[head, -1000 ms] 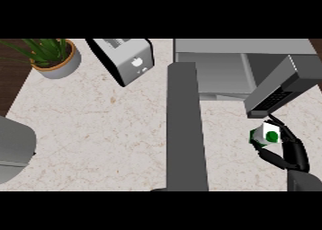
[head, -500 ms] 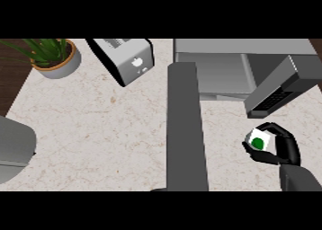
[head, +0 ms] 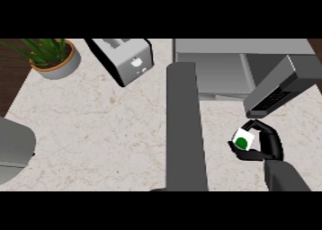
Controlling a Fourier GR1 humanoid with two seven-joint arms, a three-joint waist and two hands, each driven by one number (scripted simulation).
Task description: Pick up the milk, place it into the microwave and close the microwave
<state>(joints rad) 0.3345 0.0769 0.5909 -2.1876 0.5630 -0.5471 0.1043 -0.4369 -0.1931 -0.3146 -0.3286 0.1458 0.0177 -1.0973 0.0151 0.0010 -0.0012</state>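
My right hand (head: 263,146) was curled around the milk (head: 243,139), a small white carton with a green spot, held above the counter (head: 104,130) near its right edge. It sat just below the lower corner of the microwave's keypad panel. The microwave (head: 220,67) was open behind it, at the counter's far edge. The open microwave door ran straight up the middle; I could not tell how my left hand was set. A toaster (head: 127,60) and a plant (head: 54,56) stood far left, with bare counter in front of them.
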